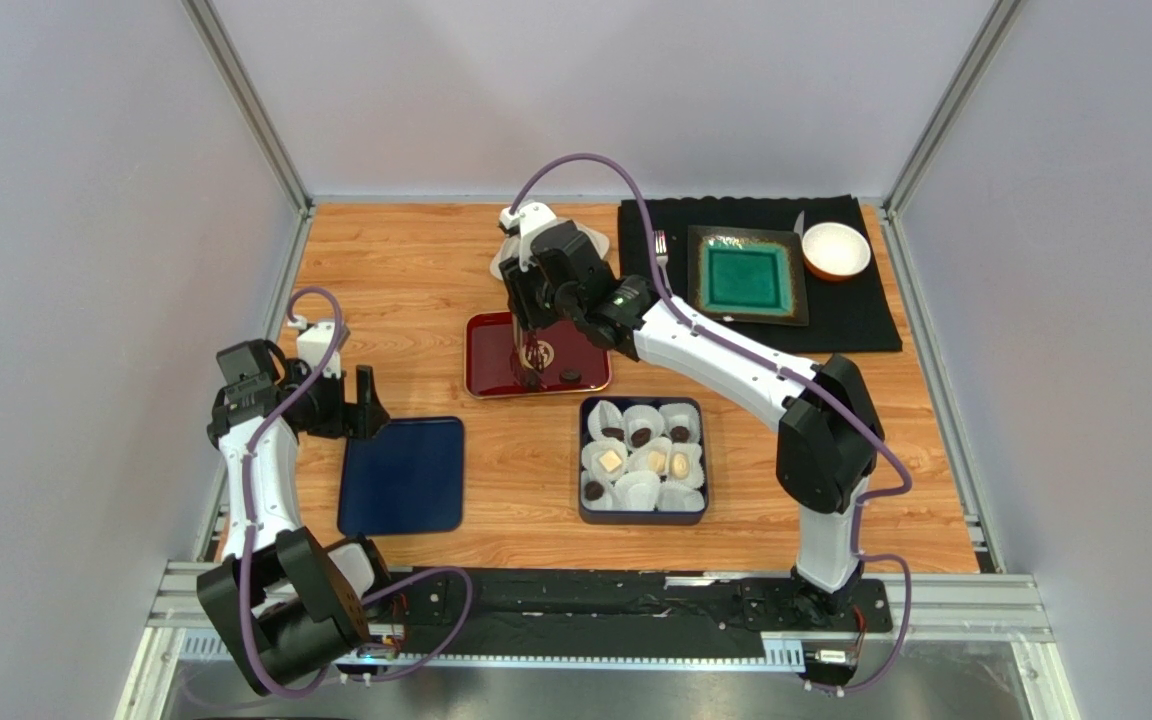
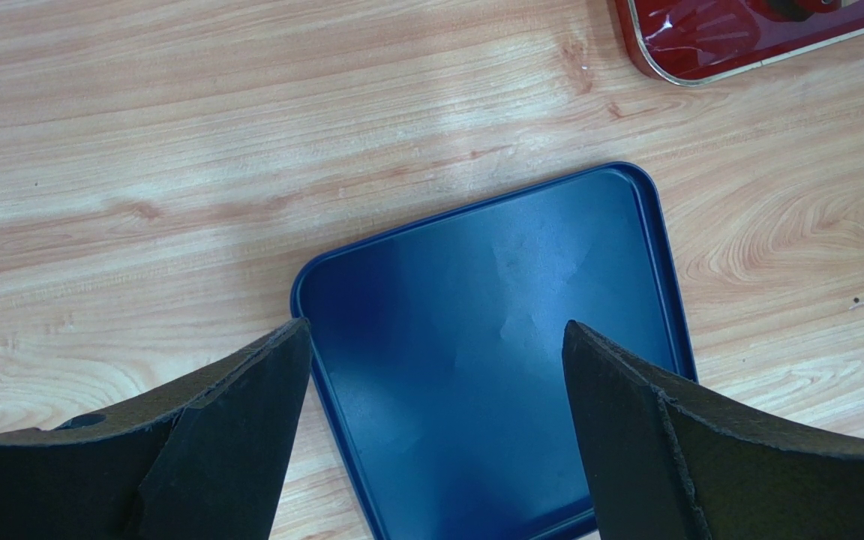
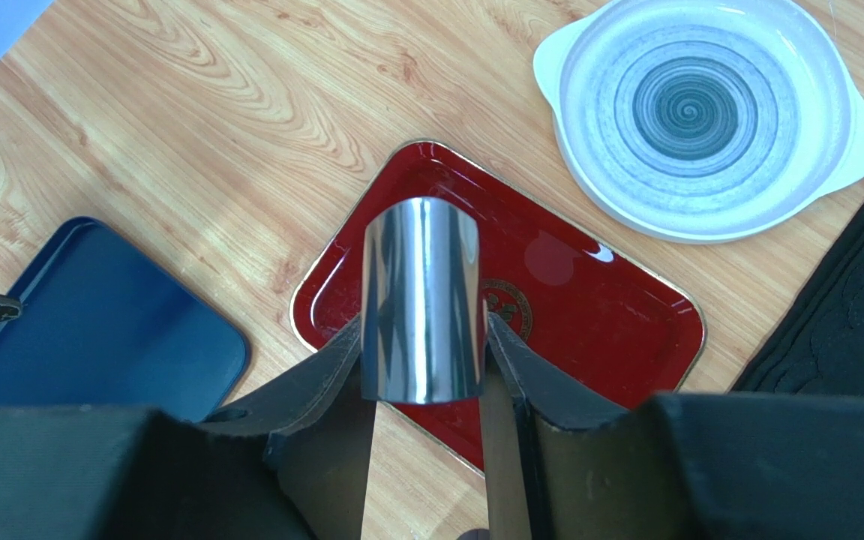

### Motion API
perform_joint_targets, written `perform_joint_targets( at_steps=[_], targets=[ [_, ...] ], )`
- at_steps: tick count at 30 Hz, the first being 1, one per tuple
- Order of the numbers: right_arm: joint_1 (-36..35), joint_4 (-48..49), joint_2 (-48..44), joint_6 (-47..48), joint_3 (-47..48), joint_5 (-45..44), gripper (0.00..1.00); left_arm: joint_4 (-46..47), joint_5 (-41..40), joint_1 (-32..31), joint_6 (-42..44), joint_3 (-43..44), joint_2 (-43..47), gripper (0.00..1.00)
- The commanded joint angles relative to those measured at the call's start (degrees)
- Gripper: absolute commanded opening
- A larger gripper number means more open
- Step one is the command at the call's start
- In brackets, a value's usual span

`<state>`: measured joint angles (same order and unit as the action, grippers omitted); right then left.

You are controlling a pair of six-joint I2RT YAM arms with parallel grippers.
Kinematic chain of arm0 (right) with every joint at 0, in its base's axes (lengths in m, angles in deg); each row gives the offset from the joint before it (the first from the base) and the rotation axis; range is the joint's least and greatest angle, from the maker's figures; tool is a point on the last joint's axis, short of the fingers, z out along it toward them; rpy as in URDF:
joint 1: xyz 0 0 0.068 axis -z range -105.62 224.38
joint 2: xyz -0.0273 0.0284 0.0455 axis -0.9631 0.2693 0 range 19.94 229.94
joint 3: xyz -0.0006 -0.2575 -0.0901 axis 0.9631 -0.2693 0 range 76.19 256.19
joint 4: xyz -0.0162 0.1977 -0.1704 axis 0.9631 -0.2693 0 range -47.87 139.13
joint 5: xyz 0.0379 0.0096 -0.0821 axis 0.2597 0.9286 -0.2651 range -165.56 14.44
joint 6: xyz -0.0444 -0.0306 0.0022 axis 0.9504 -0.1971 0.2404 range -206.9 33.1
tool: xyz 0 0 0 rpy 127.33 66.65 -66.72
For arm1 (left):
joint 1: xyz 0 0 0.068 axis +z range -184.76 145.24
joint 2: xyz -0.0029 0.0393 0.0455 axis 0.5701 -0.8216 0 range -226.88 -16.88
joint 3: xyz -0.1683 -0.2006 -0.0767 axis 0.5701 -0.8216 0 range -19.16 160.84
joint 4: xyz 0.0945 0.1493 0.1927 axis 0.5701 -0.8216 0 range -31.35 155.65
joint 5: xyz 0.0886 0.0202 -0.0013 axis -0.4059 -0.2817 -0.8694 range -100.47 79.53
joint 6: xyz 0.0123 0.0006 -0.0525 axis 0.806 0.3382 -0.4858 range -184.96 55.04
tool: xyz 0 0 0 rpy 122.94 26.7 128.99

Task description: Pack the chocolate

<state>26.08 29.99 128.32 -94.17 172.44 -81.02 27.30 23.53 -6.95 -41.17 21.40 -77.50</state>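
- Left gripper [image 2: 437, 333] – fingers spread wide and pinching nothing, it hangs over the far edge of the blue tray [image 2: 493, 281], which lies flat on the wooden table [image 1: 417, 270].
- Red tray [image 1: 495, 368] – it sits near the table's middle, to the right of the blue one and apart from it. A round gold emblem is printed at its centre. The tool hides half of the emblem, and no lettering on it can be read.
- Right gripper [image 3: 422, 351] – it is pressed onto a metal tool [image 3: 422, 298], a polished curved band like the spring end of tongs. It holds the tool above the red tray.
- Grey-white plate [image 3: 707, 113] – it has a spiral pattern and lies just beyond the red tray's far corner.
- The chocolate [image 1: 639, 437] – most pieces sit in crinkled white paper cups [image 1: 636, 489] inside a dark blue box [image 1: 642, 519], just right of the red tray. Several are dark brown, and a few are cream or tan. One dark piece rests alone on the red tray's near right corner.
- Black mat [image 1: 868, 323] – it lies at the far right and carries a fork [image 1: 660, 248], a green square plate [image 1: 748, 278] and a white bowl [image 1: 835, 251].
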Motion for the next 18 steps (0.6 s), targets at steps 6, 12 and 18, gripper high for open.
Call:
perform_joint_targets(
  at_steps=[6,12,18],
  targets=[
    [0.4,2.9,-0.5,-0.6,-1.2,0.2,0.38,1.0,0.2,0.8,1.8,0.3,0.5,0.90],
    [0.3,3.2,-1.1,-0.8,-1.6,0.4,0.29,1.2,0.3,0.8,1.8,0.1,0.4,0.90],
    [0.4,3.1,-3.4,0.2,1.7,1.0,0.18,1.1,0.2,0.9,1.9,0.0,0.6,0.90]
  ],
)
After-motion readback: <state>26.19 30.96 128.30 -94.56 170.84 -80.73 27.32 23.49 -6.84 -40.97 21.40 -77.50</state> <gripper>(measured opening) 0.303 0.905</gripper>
